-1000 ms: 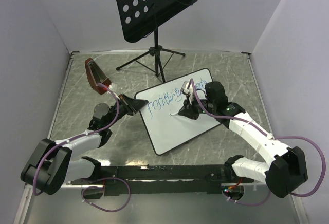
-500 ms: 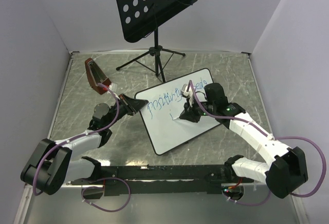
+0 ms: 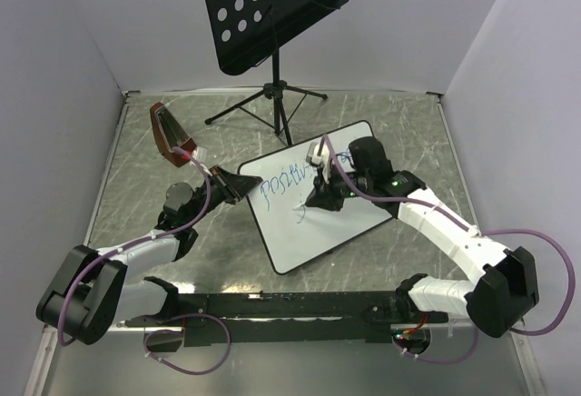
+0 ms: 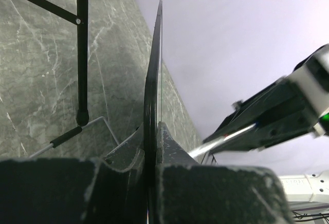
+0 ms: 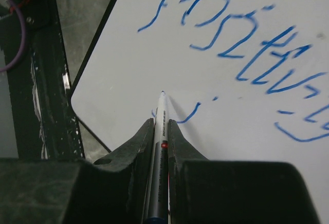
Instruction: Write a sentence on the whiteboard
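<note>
The whiteboard point(image 3: 309, 237) lies tilted on the marble table, thin black rim all round. My left gripper point(image 3: 241, 186) is shut on its left corner. In the left wrist view the board point(image 4: 153, 75) runs edge-on between the fingers of my left gripper point(image 4: 152, 129). My right gripper point(image 3: 315, 202) is shut on a grey marker point(image 5: 161, 124), and the tip hovers just above the board point(image 5: 247, 152) below the first line. The sentence point(image 5: 241, 44) is blue handwriting; "positiv" shows. A short blue stroke point(image 5: 188, 117) sits beside the tip. My right arm hides the rest of the line in the top view.
A black perforated music stand point(image 3: 272, 10) on a tripod point(image 3: 275, 105) rises behind the board. A dark red object point(image 3: 167, 133) lies at the back left. A black rail point(image 3: 290, 305) runs along the near edge. White walls close in the table.
My right gripper has slid left across the board with the marker, leaving a short blue stroke under the first line. The left gripper and the board have not moved.
</note>
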Available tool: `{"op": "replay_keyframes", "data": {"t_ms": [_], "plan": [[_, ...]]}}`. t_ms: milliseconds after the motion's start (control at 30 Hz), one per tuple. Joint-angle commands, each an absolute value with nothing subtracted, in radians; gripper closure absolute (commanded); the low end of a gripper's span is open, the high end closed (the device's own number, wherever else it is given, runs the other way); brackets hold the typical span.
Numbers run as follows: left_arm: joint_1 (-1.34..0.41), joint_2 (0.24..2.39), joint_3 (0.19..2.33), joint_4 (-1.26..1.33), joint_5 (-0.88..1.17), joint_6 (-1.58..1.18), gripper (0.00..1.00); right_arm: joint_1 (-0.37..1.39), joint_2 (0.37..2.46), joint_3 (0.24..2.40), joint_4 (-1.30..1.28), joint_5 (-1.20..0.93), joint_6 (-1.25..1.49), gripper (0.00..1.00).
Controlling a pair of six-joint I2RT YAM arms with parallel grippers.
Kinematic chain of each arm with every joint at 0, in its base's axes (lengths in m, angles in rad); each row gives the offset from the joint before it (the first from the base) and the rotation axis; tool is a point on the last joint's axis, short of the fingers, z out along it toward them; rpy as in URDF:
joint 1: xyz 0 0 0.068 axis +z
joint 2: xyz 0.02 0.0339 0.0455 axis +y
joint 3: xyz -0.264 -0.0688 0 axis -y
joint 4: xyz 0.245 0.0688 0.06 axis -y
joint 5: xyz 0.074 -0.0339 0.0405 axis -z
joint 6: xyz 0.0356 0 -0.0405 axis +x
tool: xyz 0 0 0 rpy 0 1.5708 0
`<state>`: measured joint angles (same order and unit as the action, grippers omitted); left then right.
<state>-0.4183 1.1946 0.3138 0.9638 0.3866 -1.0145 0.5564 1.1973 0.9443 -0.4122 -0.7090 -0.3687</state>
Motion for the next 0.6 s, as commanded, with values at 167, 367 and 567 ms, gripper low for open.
{"op": "replay_keyframes", "data": {"t_ms": [167, 367, 567], "plan": [[-0.426, 1.18, 0.35, 1.069, 0.405, -0.974, 0.99, 0.442, 1.154, 0.963, -0.351, -0.735, -0.341, 1.0], [-0.428, 1.187, 0.353, 1.077, 0.414, -0.977, 0.99, 0.422, 1.158, 0.925, -0.342, -0.698, -0.347, 1.0], [-0.428, 1.186, 0.353, 1.08, 0.413, -0.979, 0.99, 0.422, 1.17, 0.917, -0.344, -0.69, -0.35, 1.0]]}}
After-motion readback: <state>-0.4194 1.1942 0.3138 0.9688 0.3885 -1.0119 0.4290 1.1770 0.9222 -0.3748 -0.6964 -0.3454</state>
